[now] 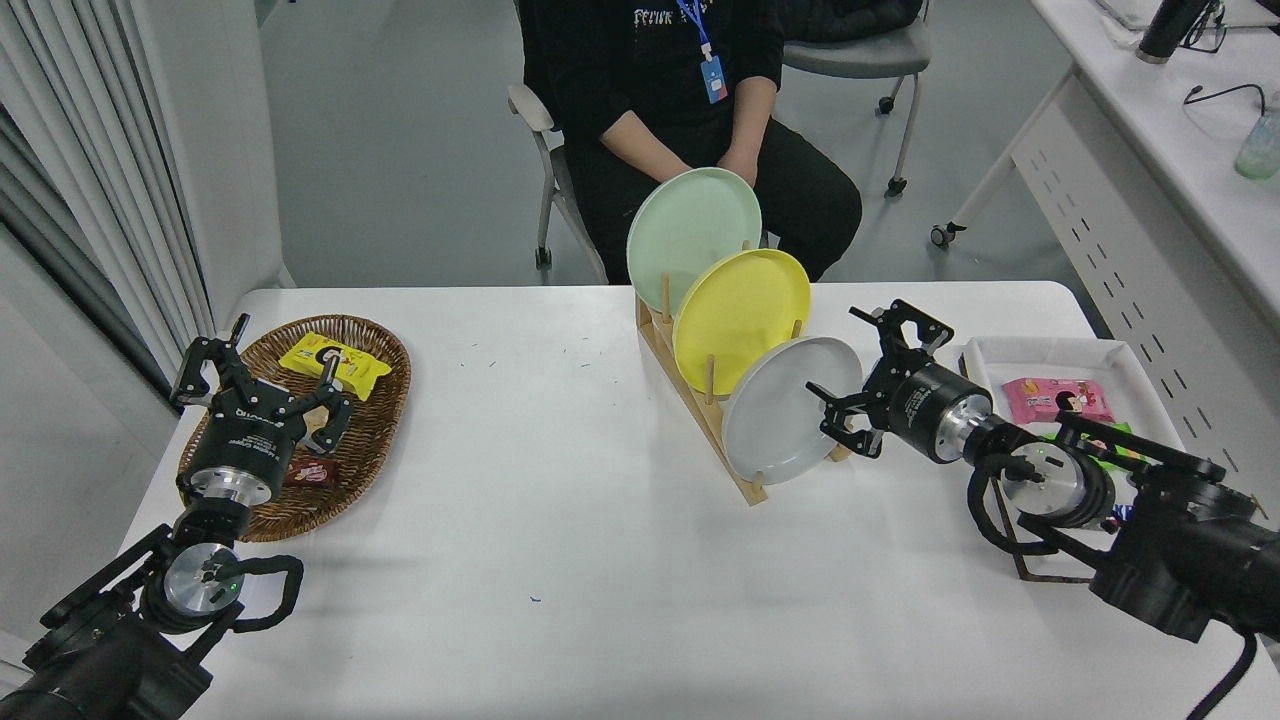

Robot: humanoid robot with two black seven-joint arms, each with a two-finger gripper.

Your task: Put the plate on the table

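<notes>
The pale grey plate (785, 408) stands on edge in the front slot of a wooden rack (700, 405) on the white table (600, 560). A yellow plate (738, 305) and a mint green plate (690, 235) stand behind it in the same rack. My right gripper (862, 375) is open at the grey plate's right rim, with its fingers spread on either side of the edge; I cannot tell whether they touch it. My left gripper (262, 385) is open and parked over the wicker basket at the lower left.
A wicker basket (380, 420) with snack packets sits at the left. A white tray (1040, 355) with snacks lies at the right, under my right arm. A person sits at the far side behind the rack.
</notes>
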